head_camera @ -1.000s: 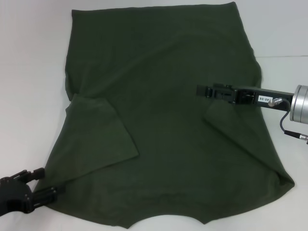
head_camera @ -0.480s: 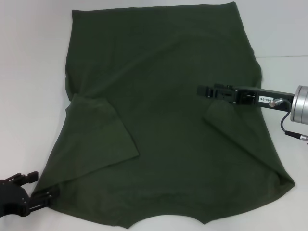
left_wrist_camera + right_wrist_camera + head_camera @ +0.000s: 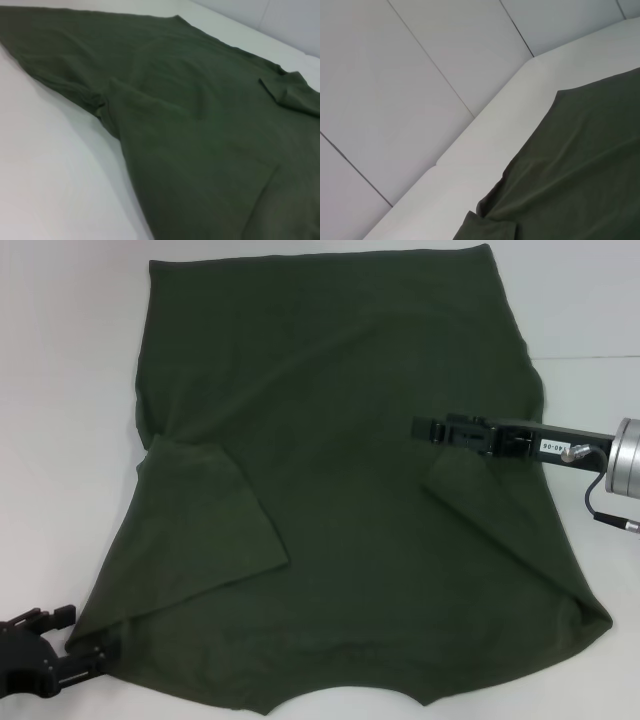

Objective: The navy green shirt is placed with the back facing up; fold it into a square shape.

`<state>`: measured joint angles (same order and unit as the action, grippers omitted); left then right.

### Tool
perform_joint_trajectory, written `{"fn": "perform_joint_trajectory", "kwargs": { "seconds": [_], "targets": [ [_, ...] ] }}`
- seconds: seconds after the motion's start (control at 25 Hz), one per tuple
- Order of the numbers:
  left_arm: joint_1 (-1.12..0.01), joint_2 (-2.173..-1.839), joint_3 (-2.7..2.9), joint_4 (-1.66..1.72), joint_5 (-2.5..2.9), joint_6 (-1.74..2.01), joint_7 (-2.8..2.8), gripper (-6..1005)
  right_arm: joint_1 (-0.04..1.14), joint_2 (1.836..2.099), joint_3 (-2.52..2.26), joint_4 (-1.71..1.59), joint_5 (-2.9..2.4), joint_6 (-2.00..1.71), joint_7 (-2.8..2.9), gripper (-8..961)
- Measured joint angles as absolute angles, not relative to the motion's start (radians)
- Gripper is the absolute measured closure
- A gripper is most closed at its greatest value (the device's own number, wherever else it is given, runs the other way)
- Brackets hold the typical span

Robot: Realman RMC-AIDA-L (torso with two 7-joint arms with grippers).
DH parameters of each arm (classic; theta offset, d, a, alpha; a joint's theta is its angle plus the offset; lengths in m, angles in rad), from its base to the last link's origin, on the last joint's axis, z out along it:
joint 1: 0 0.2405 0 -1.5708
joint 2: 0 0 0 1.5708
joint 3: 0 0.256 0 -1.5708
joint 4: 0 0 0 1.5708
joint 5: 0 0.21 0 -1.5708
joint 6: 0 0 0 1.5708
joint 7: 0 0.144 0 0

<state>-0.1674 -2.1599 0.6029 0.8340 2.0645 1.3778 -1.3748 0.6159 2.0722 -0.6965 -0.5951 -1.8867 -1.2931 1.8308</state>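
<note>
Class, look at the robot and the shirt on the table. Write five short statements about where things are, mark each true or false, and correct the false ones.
1. The shirt lies spread on the table. True.
2. Both sleeves are folded in over the body of the shirt. True.
3. The right gripper is parked off the cloth, beside the table edge. False: it reaches in over the shirt, above the right folded sleeve.
4. The left gripper is at the near left corner of the shirt. True.
5. Cream lettering shows on the upper side of the shirt. False: the side facing up is plain green.
</note>
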Motion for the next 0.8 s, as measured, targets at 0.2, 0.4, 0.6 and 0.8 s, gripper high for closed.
{"fn": "perform_joint_trajectory", "kwargs": {
  "seconds": [0.2,0.4,0.6,0.8],
  "targets": [
    [-0.167,-2.160,0.603,0.835,2.073,1.383,-1.378,155,0.616,2.072,-0.696,-0.595,-1.885,-1.293,1.829,37],
    [-0.167,-2.159,0.603,0.834,2.080,1.388,-1.381,154,0.617,2.072,-0.696,-0.595,-1.884,-1.293,1.828,38],
    [-0.172,-2.160,0.605,0.832,2.095,1.390,-1.381,153,0.617,2.072,-0.696,-0.595,-1.872,-1.297,1.827,39],
    [-0.178,-2.160,0.604,0.831,2.095,1.418,-1.383,154,0.616,2.071,-0.696,-0.595,-1.869,-1.298,1.826,40]
  ]
}}
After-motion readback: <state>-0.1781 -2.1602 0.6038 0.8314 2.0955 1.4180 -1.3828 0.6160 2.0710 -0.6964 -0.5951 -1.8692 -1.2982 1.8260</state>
